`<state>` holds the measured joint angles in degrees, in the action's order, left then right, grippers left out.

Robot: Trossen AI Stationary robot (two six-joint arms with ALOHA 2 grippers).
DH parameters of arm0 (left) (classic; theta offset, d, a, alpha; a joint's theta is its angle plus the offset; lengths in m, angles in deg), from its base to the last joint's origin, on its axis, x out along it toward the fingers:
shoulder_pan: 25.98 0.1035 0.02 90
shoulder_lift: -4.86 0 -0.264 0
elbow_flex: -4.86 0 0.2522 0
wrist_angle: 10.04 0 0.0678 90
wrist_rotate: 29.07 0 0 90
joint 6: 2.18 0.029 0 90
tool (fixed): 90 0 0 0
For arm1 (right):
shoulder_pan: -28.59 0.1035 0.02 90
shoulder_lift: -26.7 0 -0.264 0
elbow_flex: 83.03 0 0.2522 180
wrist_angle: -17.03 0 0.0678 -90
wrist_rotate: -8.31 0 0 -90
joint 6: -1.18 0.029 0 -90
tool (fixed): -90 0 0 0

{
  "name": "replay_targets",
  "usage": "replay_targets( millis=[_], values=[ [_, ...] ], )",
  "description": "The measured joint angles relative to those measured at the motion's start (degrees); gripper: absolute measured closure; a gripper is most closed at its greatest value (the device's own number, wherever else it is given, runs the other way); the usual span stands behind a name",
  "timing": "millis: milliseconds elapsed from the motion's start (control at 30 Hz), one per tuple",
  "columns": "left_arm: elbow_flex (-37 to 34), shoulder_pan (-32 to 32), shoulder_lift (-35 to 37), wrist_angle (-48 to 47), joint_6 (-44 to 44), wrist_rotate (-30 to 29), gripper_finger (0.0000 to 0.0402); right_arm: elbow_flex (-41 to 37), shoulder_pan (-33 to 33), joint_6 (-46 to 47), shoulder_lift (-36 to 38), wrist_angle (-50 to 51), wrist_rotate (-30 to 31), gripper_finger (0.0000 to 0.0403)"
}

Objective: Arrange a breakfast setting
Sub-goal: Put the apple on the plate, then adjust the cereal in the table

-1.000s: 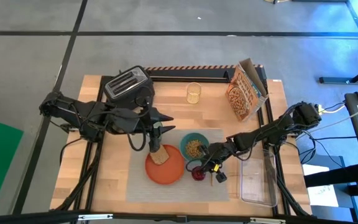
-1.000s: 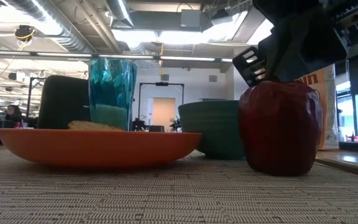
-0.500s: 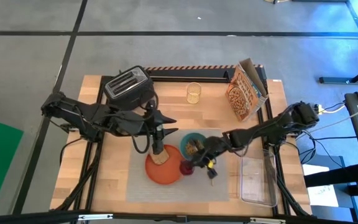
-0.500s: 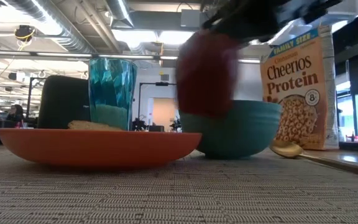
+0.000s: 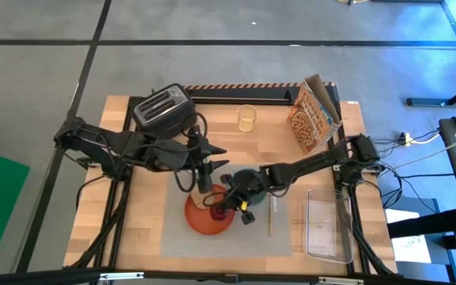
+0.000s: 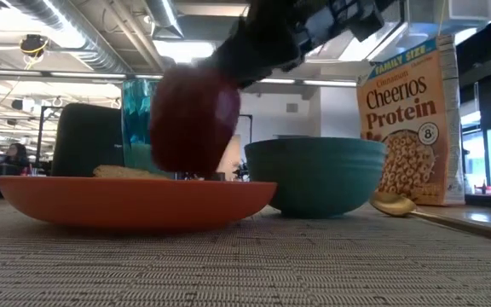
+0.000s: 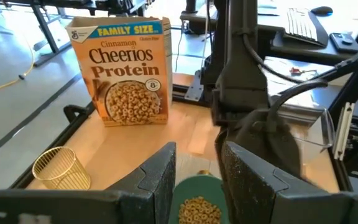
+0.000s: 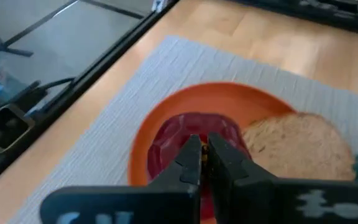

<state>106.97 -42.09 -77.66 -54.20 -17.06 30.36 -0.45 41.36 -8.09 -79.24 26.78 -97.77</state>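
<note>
My right gripper (image 8: 204,158) is shut on the small dark-red fruit (image 8: 188,140), which also shows in the high view (image 5: 220,208) and the low view (image 6: 190,119). It is over the right part of the round orange plate (image 5: 204,222), beside the toast slice (image 8: 297,143). The plate lies on the grey placemat (image 5: 180,237). The teal bowl (image 6: 326,175) holds cereal. The gold spoon (image 5: 271,215) lies on the mat to the bowl's right. The pale teal tumbler (image 6: 135,111) stands behind the plate. My left gripper (image 5: 218,157) is open and empty just left of the bowl. My right gripper has its two fingers (image 8: 190,155) nearly together on the top of the fruit (image 8: 179,134); the fingers hide what they pinch there. They come slanting down from the table's right. The fruit hangs below them over the plate; whether its underside touches the plate, I cannot tell.
A black toaster (image 5: 163,107), a small yellowish glass (image 5: 246,119) and an open Cheerios box (image 5: 311,115) stand along the far side. A clear plastic tray (image 5: 323,226) lies at the right edge. The mat's near part (image 6: 245,264) is bare.
My right gripper has lifted the fruit from the mat on the bowl's near side. It has carried the fruit toward the table's left, past the bowl's near side, to above the plate. The spoon has come into view where the fruit stood.
</note>
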Motion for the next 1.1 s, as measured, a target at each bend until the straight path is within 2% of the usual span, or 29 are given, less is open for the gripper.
replay_targets(
  millis=[333, 533, 667, 867, 1000, 1100],
  values=[
    [-0.01, -0.02, 0.00, -0.52, -0.06, -0.04, 0.0271, 0.07, -0.07, 0.34, -2.49, 1.70, -0.19, 0.0398],
    [0.01, 0.38, 0.00, -0.49, 0.27, -0.20, 0.0271, 0.07, -0.09, 4.03, -2.47, 2.58, 0.42, 0.0377],
    [0.00, 1.35, 0.00, -0.47, 0.38, -0.31, 0.0271, 0.07, -0.15, 5.58, -2.44, 2.60, 0.82, 0.0338],
    [0.01, 2.73, 0.00, -0.47, 0.23, 1.10, 0.0271, 0.09, -0.24, 6.74, -2.43, 2.12, 1.51, 0.0245],
    [-0.01, 3.84, 1.35, -0.32, 1.83, 1.61, 0.0271, 2.55, -1.31, 10.89, -1.37, 3.96, -2.96, 0.0192],
    [0.00, 5.17, 3.76, -0.38, 3.63, 1.54, 0.0271, 5.90, -2.81, 12.75, 0.66, 7.00, -4.90, 0.0168]
  ],
)
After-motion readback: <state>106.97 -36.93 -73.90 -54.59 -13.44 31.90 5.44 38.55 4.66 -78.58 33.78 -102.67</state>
